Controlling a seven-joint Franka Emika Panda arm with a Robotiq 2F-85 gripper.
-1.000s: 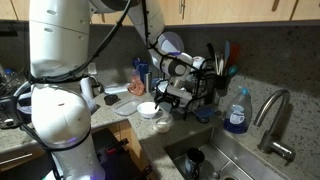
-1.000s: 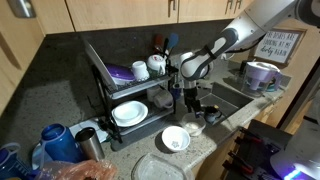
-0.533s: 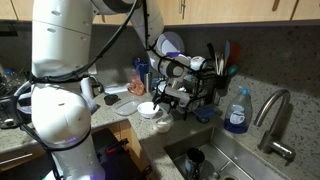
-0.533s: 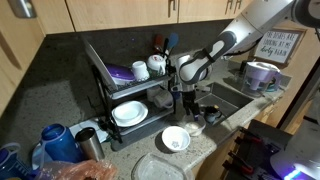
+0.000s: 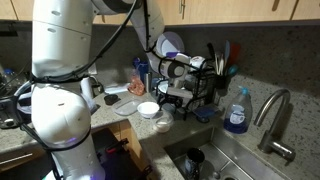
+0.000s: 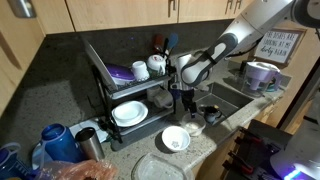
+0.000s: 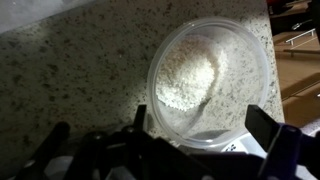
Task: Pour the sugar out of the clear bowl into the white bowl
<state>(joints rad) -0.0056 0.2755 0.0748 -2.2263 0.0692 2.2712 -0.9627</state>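
Gripper (image 7: 200,135), jaws spread wide and empty, hangs directly above the clear bowl (image 7: 245,65). The bowl's near rim lies between the fingertips, lower centre of the wrist view, with sugar (image 7: 188,78) inside.

Glossy white arm (image 5: 55,50), black tool (image 5: 172,98)

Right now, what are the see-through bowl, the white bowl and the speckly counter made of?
The clear bowl looks like glass or clear plastic: the speckled counter shows through its wall. The white bowl seems glazed ceramic or plastic, opaque and smooth. The counter looks like polished granite, pale with dark flecks.
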